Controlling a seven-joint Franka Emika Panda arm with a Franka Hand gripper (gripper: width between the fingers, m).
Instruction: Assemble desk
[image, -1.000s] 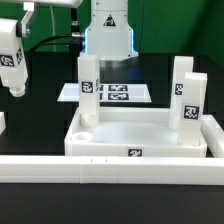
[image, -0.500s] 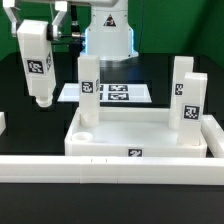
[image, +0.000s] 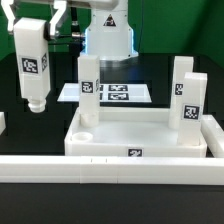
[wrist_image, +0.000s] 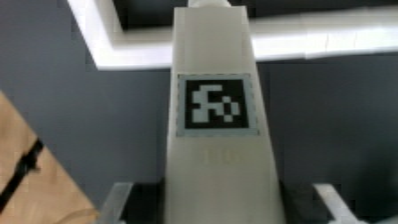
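Note:
The desk top (image: 150, 131), a white rimmed tray, lies at the middle of the black table. Three white tagged legs stand upright in its corners: one at the exterior view's left (image: 89, 92) and two at its right (image: 180, 90) (image: 194, 103). My gripper (image: 38, 16) is shut on the top of another tagged leg (image: 33, 63), which hangs upright in the air to the left of the tray, its peg end pointing down. In the wrist view this leg (wrist_image: 217, 110) runs between my gripper (wrist_image: 222, 200) fingers, with a white rim (wrist_image: 116, 40) beyond it.
A long low white rail (image: 100, 166) lies across the front of the tray. The marker board (image: 118, 94) lies flat behind the tray, before the robot base (image: 108, 35). A small white piece (image: 2, 122) shows at the exterior view's left edge.
The gripper has carried the leg from the far left edge rightward, toward the tray. Over the last half second it moved a little toward the front.

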